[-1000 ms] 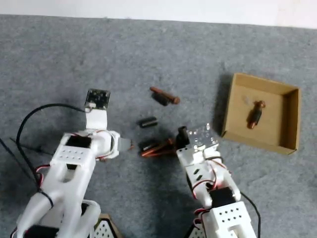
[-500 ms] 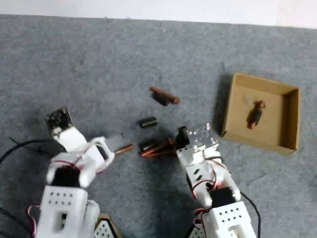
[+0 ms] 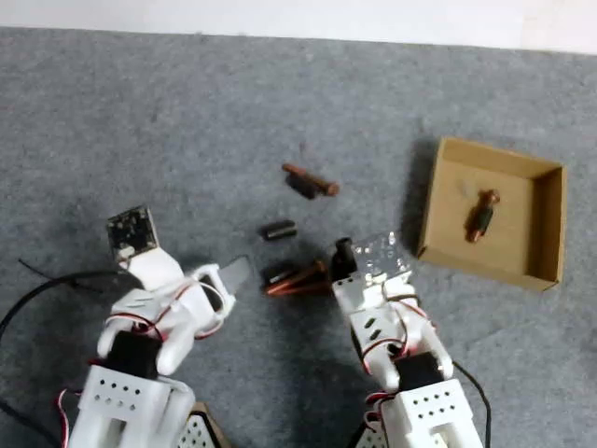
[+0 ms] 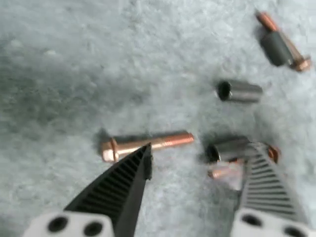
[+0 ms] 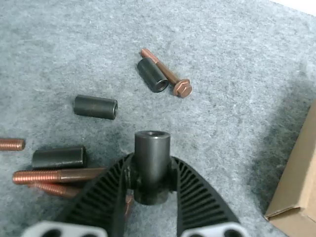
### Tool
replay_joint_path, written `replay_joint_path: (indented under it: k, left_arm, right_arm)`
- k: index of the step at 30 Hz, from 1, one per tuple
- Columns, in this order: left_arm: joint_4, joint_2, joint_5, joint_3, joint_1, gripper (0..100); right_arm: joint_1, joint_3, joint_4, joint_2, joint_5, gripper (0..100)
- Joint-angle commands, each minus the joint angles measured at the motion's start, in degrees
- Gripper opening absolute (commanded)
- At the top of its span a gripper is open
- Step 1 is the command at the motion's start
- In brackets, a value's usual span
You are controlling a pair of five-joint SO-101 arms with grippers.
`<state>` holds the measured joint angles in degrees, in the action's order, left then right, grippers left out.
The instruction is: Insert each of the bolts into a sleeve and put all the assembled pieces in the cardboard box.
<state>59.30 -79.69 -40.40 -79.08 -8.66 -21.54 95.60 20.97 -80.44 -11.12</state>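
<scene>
The left hand (image 4: 197, 153), spread, hovers over the copper flanged bolt (image 4: 148, 143) on the grey bench (image 3: 140, 112), nine o'clock from the right hand (image 5: 152, 173), which is pinching a black steel sleeve (image 5: 152, 153). The bolt is probably rigid and slippery, so grip it mid-shank.

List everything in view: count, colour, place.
box: one, brown cardboard, right side of the carpet.
assembled piece: one, copper bolt in dark sleeve, inside the box.
bolts: four, copper, loose on the carpet; one beside the farthest sleeve, two by the sleeve nearest the arms, one under the left claw.
sleeves: four, dark; three lying on the carpet, the third alone, one upright in the right claw.
carpet: one, grey, under everything.
left claw: one, black, open above a bolt.
right claw: one, black, shut on a sleeve.
</scene>
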Motion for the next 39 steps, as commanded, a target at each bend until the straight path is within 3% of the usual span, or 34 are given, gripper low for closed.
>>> replay_joint_path:
  k: [1, 6, 15, 19, 22, 32, 39]
  left_arm:
    - [0.7, -0.5, -0.6, 0.4, -2.6, 30]
    - [1.6, 5.8, -0.6, 0.9, -2.2, 27]
    - [1.4, 29.9, -1.1, 7.6, -5.1, 27]
    - [1.1, 37.7, -7.6, 13.1, -3.8, 27]
    - [1.0, 40.7, -8.5, 15.5, -2.2, 27]
    - [-14.1, 48.0, -12.7, 11.6, -0.2, 27]
    - [-20.1, 52.7, -12.8, 11.7, 6.2, 27]
  right_arm:
    - [0.5, 0.7, -1.8, -1.2, -0.6, 0.9]
    - [0.5, 0.7, -1.8, -1.2, -0.6, 0.9]
    - [0.5, 0.7, -1.8, -1.2, -0.7, 0.9]
    - [0.5, 0.7, -1.8, -1.2, -0.7, 0.9]
    - [0.5, 0.7, -1.8, -1.2, -0.7, 0.9]
    - [0.5, 0.7, -1.8, -1.2, -0.7, 0.9]
    - [0.5, 0.7, -1.8, -1.2, -0.7, 0.9]
